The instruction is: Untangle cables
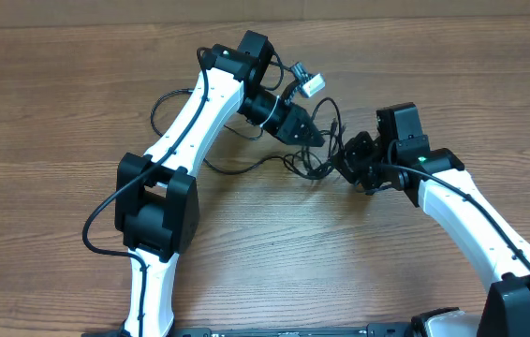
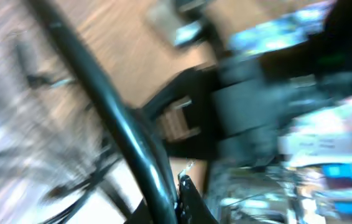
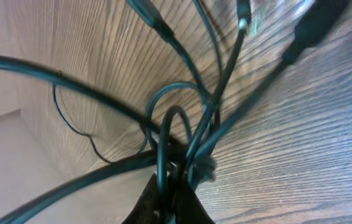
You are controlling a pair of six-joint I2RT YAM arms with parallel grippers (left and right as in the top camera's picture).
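Observation:
The cables (image 1: 314,159) are thin black cords knotted and held up above the wooden table between my two grippers, with a loose strand (image 1: 246,167) trailing left. My left gripper (image 1: 316,136) points down-right into the knot. In the blurred left wrist view it (image 2: 180,190) is shut with a black cord (image 2: 120,118) running against its finger. My right gripper (image 1: 342,156) reaches in from the right. In the right wrist view it (image 3: 175,184) is shut on looping cords (image 3: 185,118) of the knot, and several strands fan out above its fingers.
A small white camera (image 1: 313,86) sits above the knot near the left wrist. The left arm (image 1: 185,126) arches over the table's left half and the right arm (image 1: 471,206) crosses the lower right. Bare wooden table (image 1: 50,103) surrounds them.

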